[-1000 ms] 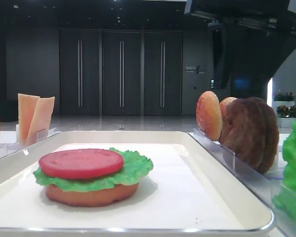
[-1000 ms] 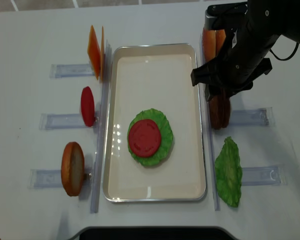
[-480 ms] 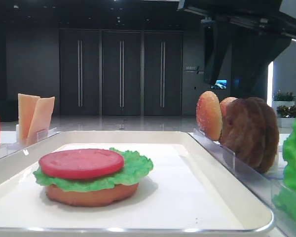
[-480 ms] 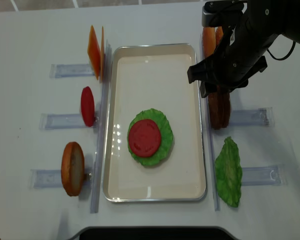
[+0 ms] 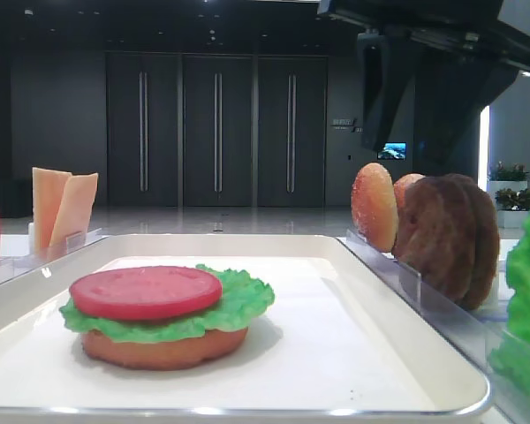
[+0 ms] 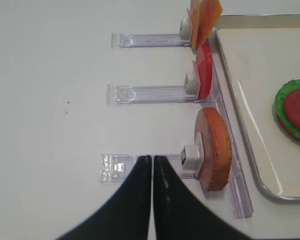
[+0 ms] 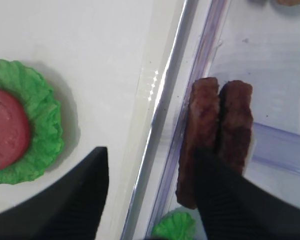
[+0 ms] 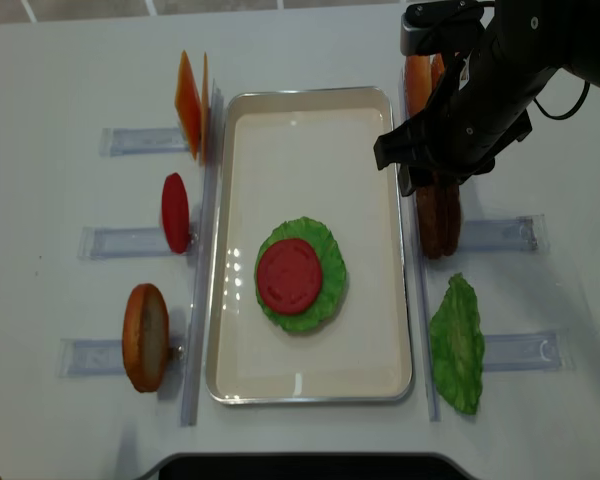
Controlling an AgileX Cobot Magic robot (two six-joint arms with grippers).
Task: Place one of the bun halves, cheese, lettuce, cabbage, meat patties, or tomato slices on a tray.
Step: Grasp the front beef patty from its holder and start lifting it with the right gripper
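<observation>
The cream-white tray (image 8: 310,140) holds a stack: a bun half under lettuce (image 8: 327,255), with a tomato slice (image 8: 290,275) on top. Two meat patties (image 7: 220,115) stand on edge in a clear holder just right of the tray rim (image 7: 162,100). My right gripper (image 7: 152,150) hangs open above them. One finger is over the tray and the other is over the far end of the patties, with nothing between them. My left gripper (image 6: 151,159) is shut and empty, beside the upright bun half (image 6: 214,150) at the front left.
Clear holders flank the tray. On the left are cheese (image 8: 190,100), a tomato slice (image 8: 175,212) and a bun half (image 8: 145,337). On the right are bun halves (image 8: 417,85), partly under my right arm, and a lettuce leaf (image 8: 457,345).
My right arm has shifted a little toward the far end of the table and slightly left, jaws equally wide. The left gripper and the food have not moved.
</observation>
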